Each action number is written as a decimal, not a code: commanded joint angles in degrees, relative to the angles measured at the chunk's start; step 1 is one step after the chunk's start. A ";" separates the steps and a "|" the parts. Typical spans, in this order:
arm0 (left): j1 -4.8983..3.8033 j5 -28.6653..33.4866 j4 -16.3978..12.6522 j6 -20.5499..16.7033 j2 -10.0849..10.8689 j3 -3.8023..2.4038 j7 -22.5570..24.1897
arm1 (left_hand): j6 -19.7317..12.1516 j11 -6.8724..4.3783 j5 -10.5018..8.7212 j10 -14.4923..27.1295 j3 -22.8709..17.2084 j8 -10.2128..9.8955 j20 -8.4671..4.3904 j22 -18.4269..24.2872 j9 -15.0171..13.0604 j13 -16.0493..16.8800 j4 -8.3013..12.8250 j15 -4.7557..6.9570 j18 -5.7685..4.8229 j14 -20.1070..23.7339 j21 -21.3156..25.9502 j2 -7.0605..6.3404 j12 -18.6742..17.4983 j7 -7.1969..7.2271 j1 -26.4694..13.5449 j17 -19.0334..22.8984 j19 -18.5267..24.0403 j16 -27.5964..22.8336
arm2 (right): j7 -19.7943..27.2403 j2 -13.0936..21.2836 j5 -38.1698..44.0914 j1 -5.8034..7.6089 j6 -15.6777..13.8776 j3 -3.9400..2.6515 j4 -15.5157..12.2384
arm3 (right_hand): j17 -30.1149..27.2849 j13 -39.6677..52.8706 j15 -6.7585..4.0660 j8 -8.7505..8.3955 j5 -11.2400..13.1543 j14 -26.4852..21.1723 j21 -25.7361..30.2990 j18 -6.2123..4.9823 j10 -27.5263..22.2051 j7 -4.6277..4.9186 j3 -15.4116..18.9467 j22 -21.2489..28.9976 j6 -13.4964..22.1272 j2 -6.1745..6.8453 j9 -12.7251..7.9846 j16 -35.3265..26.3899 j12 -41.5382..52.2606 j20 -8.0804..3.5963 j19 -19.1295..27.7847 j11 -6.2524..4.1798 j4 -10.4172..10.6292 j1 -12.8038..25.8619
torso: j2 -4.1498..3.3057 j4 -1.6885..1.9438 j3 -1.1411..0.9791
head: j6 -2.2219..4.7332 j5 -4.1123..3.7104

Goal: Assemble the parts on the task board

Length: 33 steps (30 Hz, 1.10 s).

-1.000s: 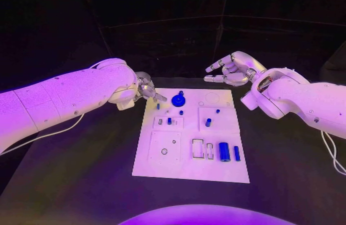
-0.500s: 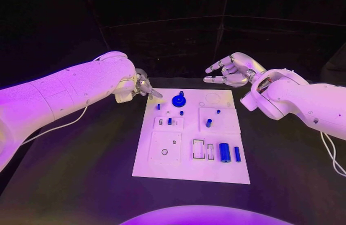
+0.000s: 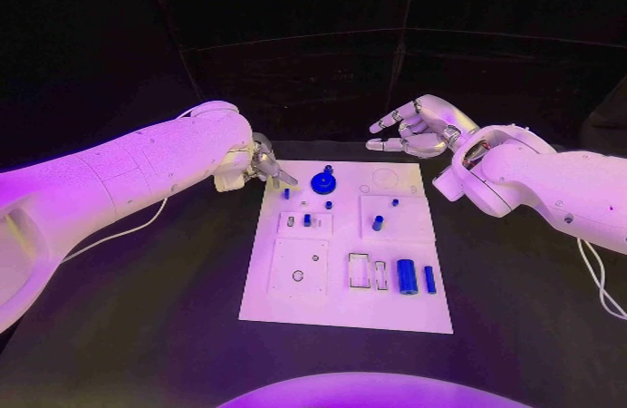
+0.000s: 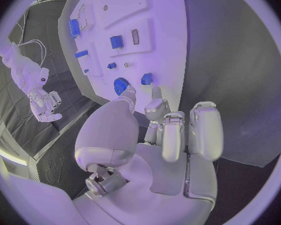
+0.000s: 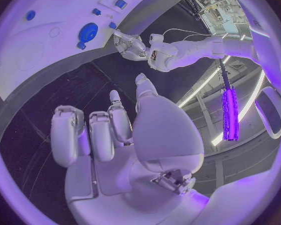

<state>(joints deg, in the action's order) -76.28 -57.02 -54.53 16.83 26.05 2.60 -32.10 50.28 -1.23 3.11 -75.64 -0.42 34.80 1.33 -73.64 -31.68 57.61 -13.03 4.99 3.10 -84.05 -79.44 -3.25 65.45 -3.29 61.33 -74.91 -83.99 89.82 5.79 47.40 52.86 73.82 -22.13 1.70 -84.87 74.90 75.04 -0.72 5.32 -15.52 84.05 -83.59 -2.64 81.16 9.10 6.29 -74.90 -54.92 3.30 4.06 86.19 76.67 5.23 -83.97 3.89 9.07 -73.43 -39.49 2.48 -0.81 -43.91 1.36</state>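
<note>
Low in the frame's middle, the white board (image 3: 346, 245) carries two blue cylinders (image 3: 407, 275): likely light, stiff and slick, best pinched across their sides. Higher up sits a round blue knob (image 3: 323, 184), easiest taken by its rim. The left hand (image 3: 263, 164) hovers beside it, seemingly empty, fingers loosely curled; the right hand (image 3: 416, 127), upper right, curves in a loose, open C.

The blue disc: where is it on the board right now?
In the head view, the blue disc sits at the board's far edge, left of centre, just right of the left hand.
</note>
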 commanded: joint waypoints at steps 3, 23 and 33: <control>0.17 -0.08 0.83 1.49 -0.63 0.06 1.35 | 0.58 0.31 -0.28 0.29 0.49 -0.39 0.34 -0.08 0.23 0.03 0.10 -0.50 0.37 -5.95 0.29 0.92 0.14 0.00 0.48 -15.09 -0.06 0.18 | 0.57 -0.14 -0.19 0.11 0.38 -0.05 -0.01 | 7.65 3.67 0.08 0.22 -0.34 4.24 0.18 -0.26 -0.22 -0.40 0.20 -0.98 0.09 -0.54 0.01 -0.19 -0.16 0.17 0.23 -0.11 0.02 -0.20 | 0.04 0.06 -0.04 | -0.14 0.03; 0.62 -0.08 2.80 2.21 -2.07 0.21 1.97 | 1.12 0.35 -0.28 0.45 1.13 -0.88 0.39 -0.03 1.21 -0.10 1.07 -0.53 0.40 -5.95 0.43 2.86 0.25 -0.04 3.33 -15.09 -0.02 0.18 | 0.58 -0.32 -0.19 0.11 0.39 -0.05 0.01 | 7.66 3.72 0.08 0.25 -0.59 4.24 0.17 -0.26 -0.18 -0.40 0.25 -1.01 0.09 -0.74 0.01 -0.19 -0.08 0.16 0.21 -0.12 -0.05 -0.41 | 0.05 0.07 -0.02 | -0.19 0.03; 0.92 -0.09 3.76 2.11 -2.60 0.23 2.13 | 1.24 0.37 -0.27 0.47 1.05 -1.03 0.41 -0.10 1.50 -0.11 1.61 -0.55 0.39 -5.95 0.41 3.47 0.30 -0.08 4.35 -15.09 -0.04 0.18 | 0.64 -0.45 -0.19 0.11 0.42 -0.05 0.08 | 7.66 3.72 0.08 0.25 -0.59 4.24 0.17 -0.26 -0.18 -0.40 0.25 -1.01 0.09 -0.74 0.01 -0.19 -0.08 0.16 0.21 -0.12 -0.05 -0.41 | 0.08 0.11 -0.01 | -0.28 0.01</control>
<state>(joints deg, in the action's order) -75.30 -57.04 -50.87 18.35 23.56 2.85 -30.60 51.10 -1.02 3.14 -75.43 0.60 33.96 1.33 -73.71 -30.26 57.57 -11.84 4.79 3.10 -83.85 -79.22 0.27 65.45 -3.26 65.28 -74.91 -83.98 89.82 5.88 47.02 52.85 73.82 -22.00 1.70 -84.76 74.93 75.04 -0.72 5.32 -15.85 84.05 -83.59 -2.64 81.17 9.10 6.29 -74.90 -54.92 2.99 4.06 86.19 76.67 5.23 -83.97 3.89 9.07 -73.74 -39.44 2.56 -0.82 -44.18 1.38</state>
